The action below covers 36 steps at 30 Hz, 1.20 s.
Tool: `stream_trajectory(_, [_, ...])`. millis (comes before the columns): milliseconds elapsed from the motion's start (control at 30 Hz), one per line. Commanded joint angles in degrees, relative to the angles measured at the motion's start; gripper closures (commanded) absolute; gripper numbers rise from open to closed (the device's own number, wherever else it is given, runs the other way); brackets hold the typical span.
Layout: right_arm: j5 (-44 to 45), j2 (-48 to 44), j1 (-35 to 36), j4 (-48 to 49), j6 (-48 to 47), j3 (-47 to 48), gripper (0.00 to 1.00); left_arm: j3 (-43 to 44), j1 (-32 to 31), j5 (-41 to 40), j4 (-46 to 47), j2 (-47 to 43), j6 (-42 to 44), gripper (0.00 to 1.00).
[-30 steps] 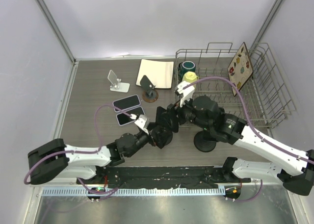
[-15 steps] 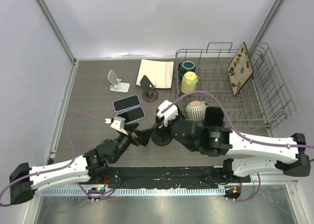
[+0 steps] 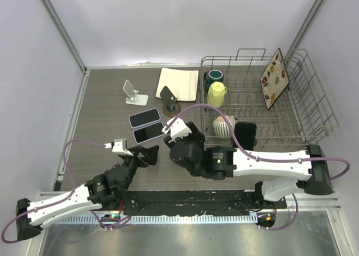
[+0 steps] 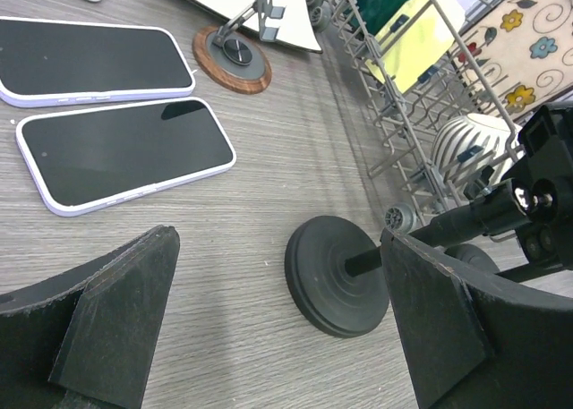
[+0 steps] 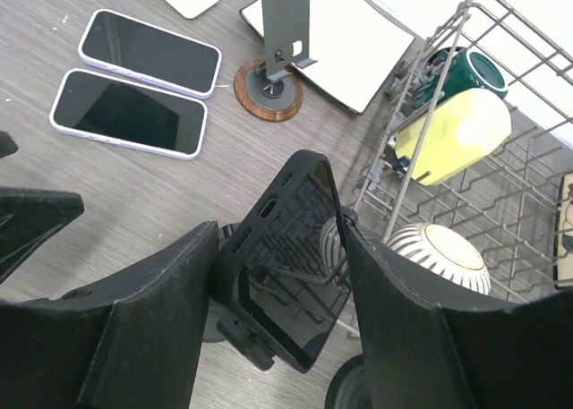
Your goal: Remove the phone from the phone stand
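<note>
A phone [image 5: 286, 275] in a black case stands upright between the fingers of my right gripper [image 5: 277, 239], and both fingers touch its side edges. The black phone stand's clamp [image 5: 246, 337] still holds its lower edge. In the left wrist view the stand's round black base [image 4: 345, 275] looks tipped, with its stem leaning right toward the right gripper. My left gripper [image 4: 282, 328] is open just short of that base, holding nothing. From above, the right gripper [image 3: 178, 152] hides the phone, and the left gripper [image 3: 147, 154] sits beside it to the left.
Two lilac-cased phones [image 3: 146, 117] [image 3: 148, 131] lie flat beyond the grippers. Behind them are a small stand on a wooden disc [image 3: 170, 106], a white stand [image 3: 133, 93] and a white pad [image 3: 178, 83]. A wire dish rack [image 3: 291, 127] on the right holds mugs, a striped bowl [image 3: 224, 126] and a plate.
The left gripper has moved to the left. The right gripper's fingers have closed in onto the black phone. The left gripper has stayed wide open.
</note>
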Motion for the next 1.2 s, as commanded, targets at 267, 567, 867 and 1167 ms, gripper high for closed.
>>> stream_trajectory(267, [13.93,8.03,0.66,-4.65,6.42,4.69,0.42,1.95,0.08,2.54,8.58,13.69,0.65,0.0])
stream_trajectory(567, [13.94,9.01,1.45,-2.64,4.93,3.99,0.76,2.04,0.08,9.05,17.28,19.23,6.01,0.0])
stream_trajectory(867, [4.01,2.16,2.59,17.73,-4.99,-6.01,0.99,1.25,0.08,20.99,29.75,24.76,15.58,0.0])
stream_trajectory(1167, [-3.99,-1.27,2.15,28.57,-9.84,-11.3,0.99,4.84,0.16,28.12,49.69,45.05,25.33,0.04])
